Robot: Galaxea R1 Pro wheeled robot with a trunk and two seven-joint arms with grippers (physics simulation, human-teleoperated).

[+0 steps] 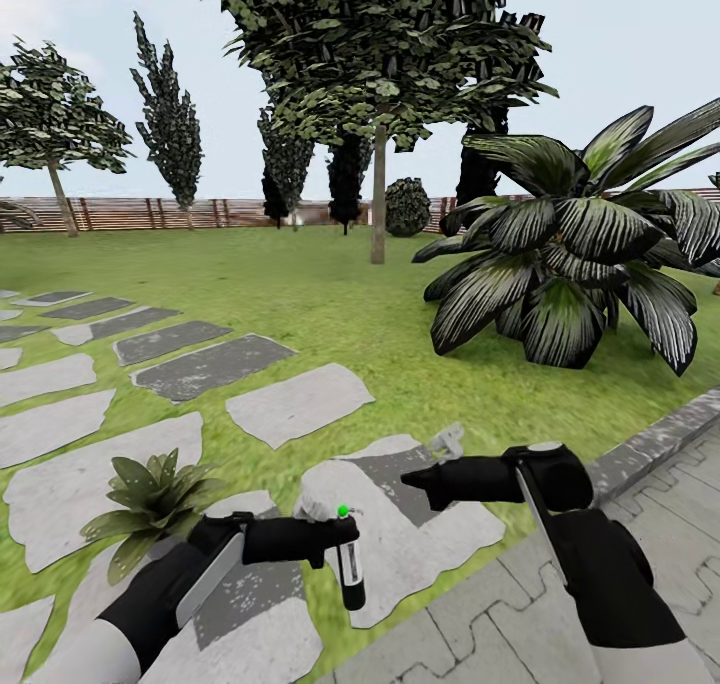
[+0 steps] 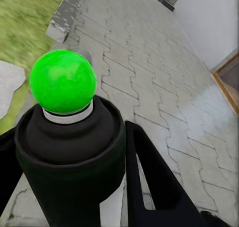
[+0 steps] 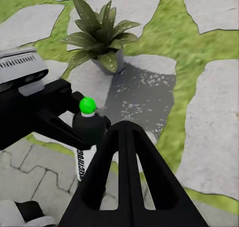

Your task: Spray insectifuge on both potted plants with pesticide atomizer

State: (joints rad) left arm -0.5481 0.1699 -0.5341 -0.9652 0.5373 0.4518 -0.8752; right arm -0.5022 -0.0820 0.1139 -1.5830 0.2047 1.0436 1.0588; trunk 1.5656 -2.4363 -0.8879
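Pesticide atomizer [image 1: 350, 564] hangs upright, long axis vertical, clamped in the left fingers [image 1: 335, 542]. One potted plant [image 1: 150, 499] sits at its nine o'clock, nearest the left arm. Right fingers [image 1: 420, 481] seem closed, empty.

We reach our left arm in from the near left, forearm angled toward the right, and its left gripper [image 1: 335, 544] has both fingers [image 2: 149, 177] closed against the sides of the pesticide atomizer [image 1: 351, 576], which hangs upright below it. Our right arm rises from the near right, bends at the wrist and points left; its right gripper [image 1: 412, 480] has its fingers pressed together, holding nothing, just beyond the left one.
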